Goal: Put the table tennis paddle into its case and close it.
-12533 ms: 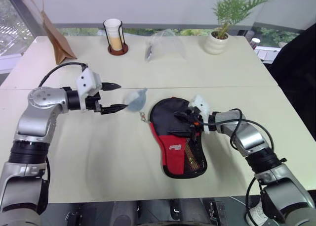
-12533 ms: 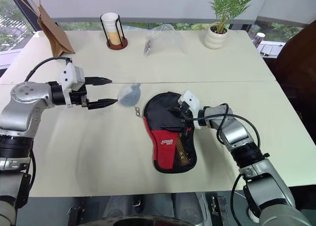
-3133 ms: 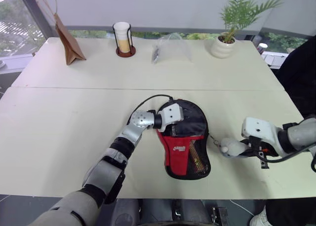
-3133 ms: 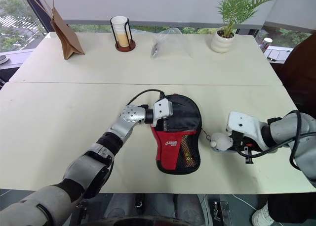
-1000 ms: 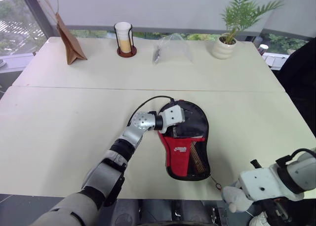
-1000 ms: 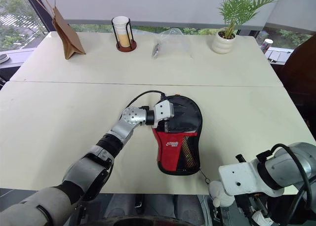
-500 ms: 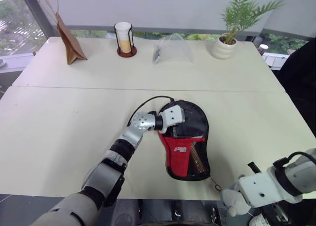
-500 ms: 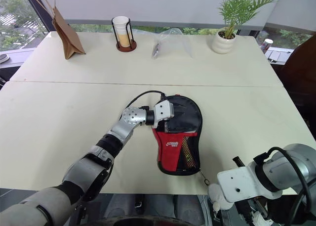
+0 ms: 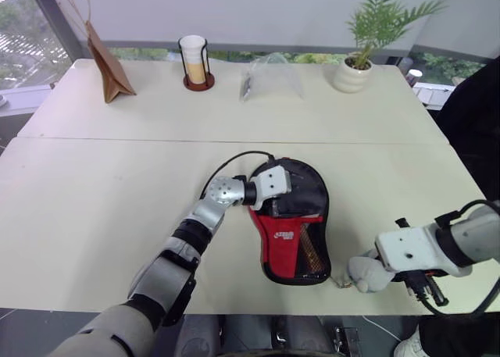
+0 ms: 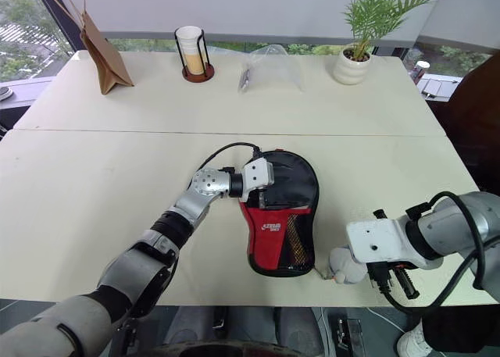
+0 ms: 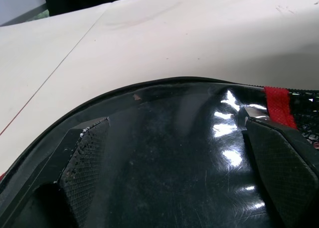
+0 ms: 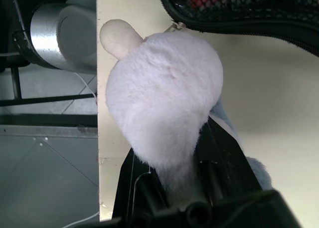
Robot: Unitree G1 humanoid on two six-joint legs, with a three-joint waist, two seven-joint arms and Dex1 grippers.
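Left claw (image 9: 291,203) spread on the case (image 9: 293,232), paddle seemingly inside.

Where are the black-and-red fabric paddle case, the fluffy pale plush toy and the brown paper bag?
paddle case (image 9: 287,236), left eye view, red panel.
plush toy (image 12: 164,108), right wrist view, fluffy body.
paper bag (image 10: 105,56), right eye view, side.

- The case (image 9: 293,228) lies flat on the table (image 9: 94,193), its round end under the left gripper (image 9: 291,201).
- The right gripper (image 9: 383,275) is at the near table edge, a pale plush toy (image 9: 362,273) at its front, just beside the case's narrow end.
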